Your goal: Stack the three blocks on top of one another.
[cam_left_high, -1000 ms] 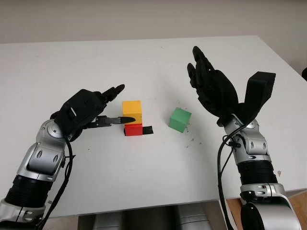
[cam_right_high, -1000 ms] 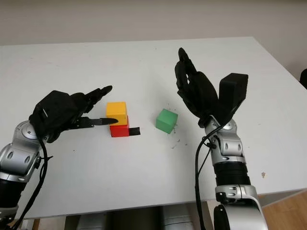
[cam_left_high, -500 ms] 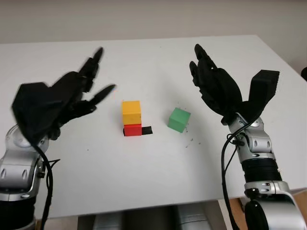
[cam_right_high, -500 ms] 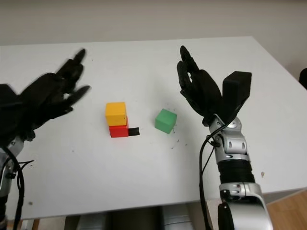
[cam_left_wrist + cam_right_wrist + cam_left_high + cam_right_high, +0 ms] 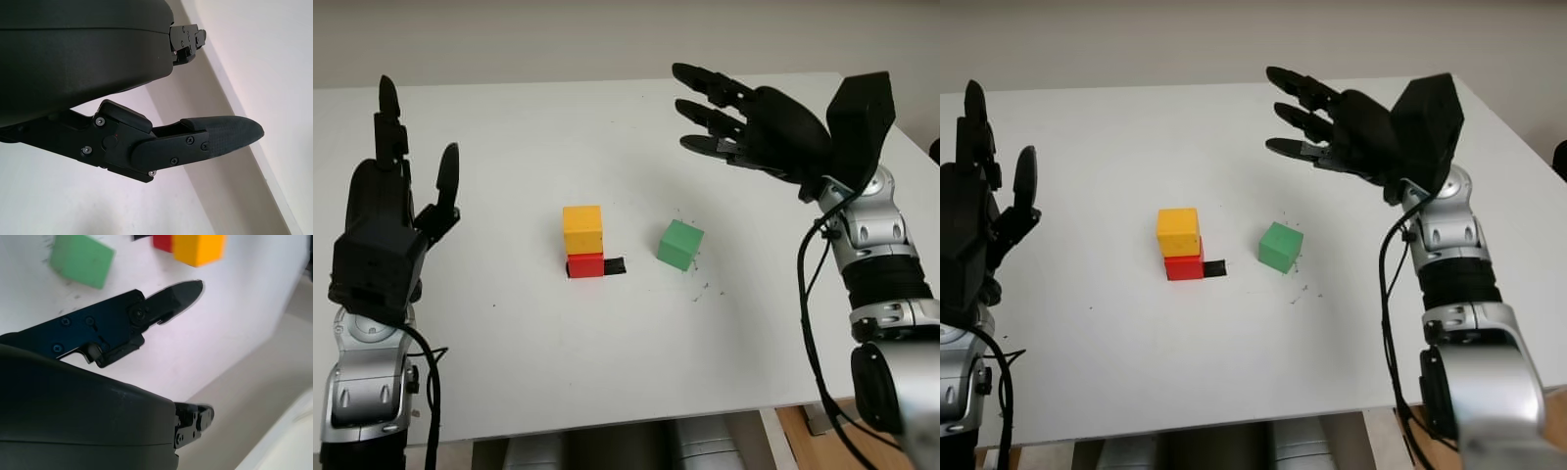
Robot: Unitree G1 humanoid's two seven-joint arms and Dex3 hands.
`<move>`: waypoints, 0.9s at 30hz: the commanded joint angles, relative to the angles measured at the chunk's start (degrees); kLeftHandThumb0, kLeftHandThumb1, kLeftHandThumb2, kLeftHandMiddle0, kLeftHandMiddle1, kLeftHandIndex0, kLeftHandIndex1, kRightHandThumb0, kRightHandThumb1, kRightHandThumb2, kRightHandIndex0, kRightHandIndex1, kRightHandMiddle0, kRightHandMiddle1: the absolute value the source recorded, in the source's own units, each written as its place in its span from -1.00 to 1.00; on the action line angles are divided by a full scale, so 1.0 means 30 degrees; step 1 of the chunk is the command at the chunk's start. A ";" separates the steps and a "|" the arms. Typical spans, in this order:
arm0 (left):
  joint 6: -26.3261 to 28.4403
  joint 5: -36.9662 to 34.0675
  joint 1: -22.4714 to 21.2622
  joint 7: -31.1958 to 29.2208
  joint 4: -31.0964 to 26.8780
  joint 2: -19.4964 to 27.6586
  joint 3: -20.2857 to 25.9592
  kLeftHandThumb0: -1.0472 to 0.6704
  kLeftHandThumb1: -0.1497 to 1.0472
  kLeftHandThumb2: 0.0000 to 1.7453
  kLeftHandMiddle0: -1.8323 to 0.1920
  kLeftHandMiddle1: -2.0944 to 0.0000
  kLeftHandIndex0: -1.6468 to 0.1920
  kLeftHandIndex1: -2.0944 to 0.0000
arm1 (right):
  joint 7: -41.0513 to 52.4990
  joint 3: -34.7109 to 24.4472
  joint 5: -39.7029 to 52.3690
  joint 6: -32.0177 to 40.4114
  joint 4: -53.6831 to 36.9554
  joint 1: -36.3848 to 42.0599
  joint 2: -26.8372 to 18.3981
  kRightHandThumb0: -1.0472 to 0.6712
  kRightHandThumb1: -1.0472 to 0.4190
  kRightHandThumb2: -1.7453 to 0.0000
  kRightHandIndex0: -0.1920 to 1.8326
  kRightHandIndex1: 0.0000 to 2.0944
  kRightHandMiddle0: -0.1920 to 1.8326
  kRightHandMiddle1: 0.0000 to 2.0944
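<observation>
On the white table, in the left eye view, a yellow block sits on top of a red block, near the middle. A small black piece lies just beside the red block, at its 3 o'clock side. The green block stands alone on the table, apart from the stack, also at 3 o'clock from it. The left hand is raised at 9 o'clock of the stack, released and holding nothing. The right hand hangs above the table at about 1 o'clock from the green block, also released and empty.

In the right eye view the same scene shows: two blocks are stacked, and the green one is not yet placed. It is probably the next to take. To do it well, the right hand should come down over the green block, grip two flat opposite faces, lift it higher than the yellow top, and set it down squarely.

In the left wrist view, one black finger of the left hand shows, with a matte rubber-like pad and small screws.

In the right wrist view, the green block has flat faces and sharp edges. The yellow block looks smooth and solid, like painted wood or plastic.
</observation>
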 commanded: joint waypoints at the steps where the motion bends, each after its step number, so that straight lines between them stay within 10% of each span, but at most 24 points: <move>1: -0.0318 0.0084 0.0245 0.0287 0.0260 -0.0173 0.0113 -0.73 1.00 -0.25 1.00 0.97 0.97 0.96 | 0.0073 0.1033 -0.1430 -0.1677 0.0750 -0.1212 -0.0923 -0.41 -0.65 0.96 -0.61 -0.85 -0.58 -0.82; 27: -0.0561 0.0614 -0.0322 0.0574 0.1924 0.0064 -0.0425 -0.66 1.00 -0.22 0.98 0.95 0.94 0.95 | -0.8543 0.7871 -1.3927 -1.3241 0.1779 -0.2287 -0.4241 -0.42 -0.60 0.95 -0.59 -0.93 -0.36 -0.88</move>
